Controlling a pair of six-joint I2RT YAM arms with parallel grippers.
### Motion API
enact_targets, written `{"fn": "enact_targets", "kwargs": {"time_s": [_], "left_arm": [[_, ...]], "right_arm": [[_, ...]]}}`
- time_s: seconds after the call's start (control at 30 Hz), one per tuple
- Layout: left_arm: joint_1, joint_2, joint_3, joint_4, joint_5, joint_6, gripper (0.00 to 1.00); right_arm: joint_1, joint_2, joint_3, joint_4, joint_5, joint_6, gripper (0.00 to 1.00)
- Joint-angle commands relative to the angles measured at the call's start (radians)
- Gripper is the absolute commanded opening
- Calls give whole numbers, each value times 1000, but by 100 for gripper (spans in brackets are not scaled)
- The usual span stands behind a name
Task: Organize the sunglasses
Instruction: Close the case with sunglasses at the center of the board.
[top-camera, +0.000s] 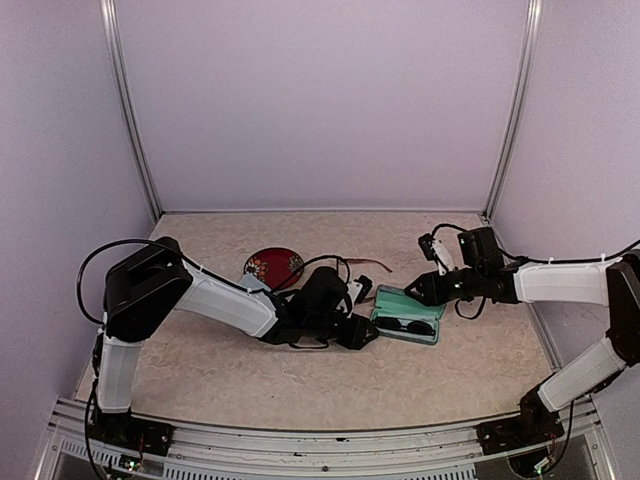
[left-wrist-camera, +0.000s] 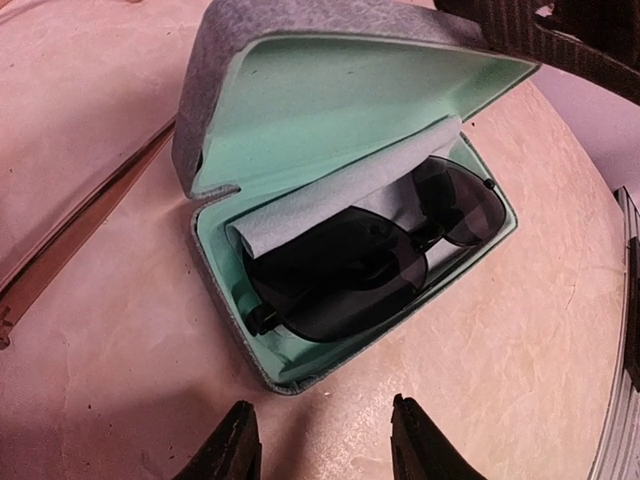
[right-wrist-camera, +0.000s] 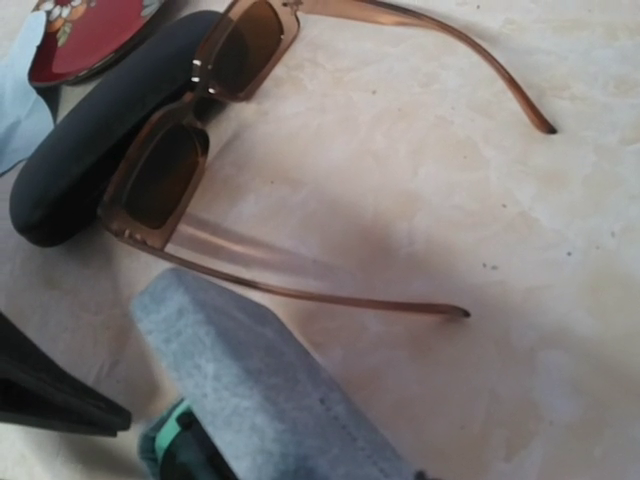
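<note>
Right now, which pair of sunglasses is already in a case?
The black-framed pair, folded inside the open green-lined case; the reddish-brown pair lies unfolded on the table.

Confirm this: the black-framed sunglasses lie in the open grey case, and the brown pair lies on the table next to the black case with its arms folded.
Not folded: the right wrist view shows the brown pair lying with its arms spread open. The black-framed sunglasses in the open grey case and the black case are as stated.

Top cam high, behind; wrist cams share case (left-wrist-camera: 330, 100).
</note>
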Motion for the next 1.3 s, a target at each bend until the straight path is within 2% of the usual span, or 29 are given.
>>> {"fn": "enact_targets", "kwargs": {"time_s": [0.0,0.53,1.27], "left_arm": [[-9,33,35,12,-18,-21,41],[-27,58,60,-4,-38,-21,28],[-34,62,56,12,-54,-29,25]], "right_arm": [[-3,-15,-40,-21,-32,2,39],[13,-46,-84,-28,-22,10,36],[80,-57,-147,-18,25,49,35]]}}
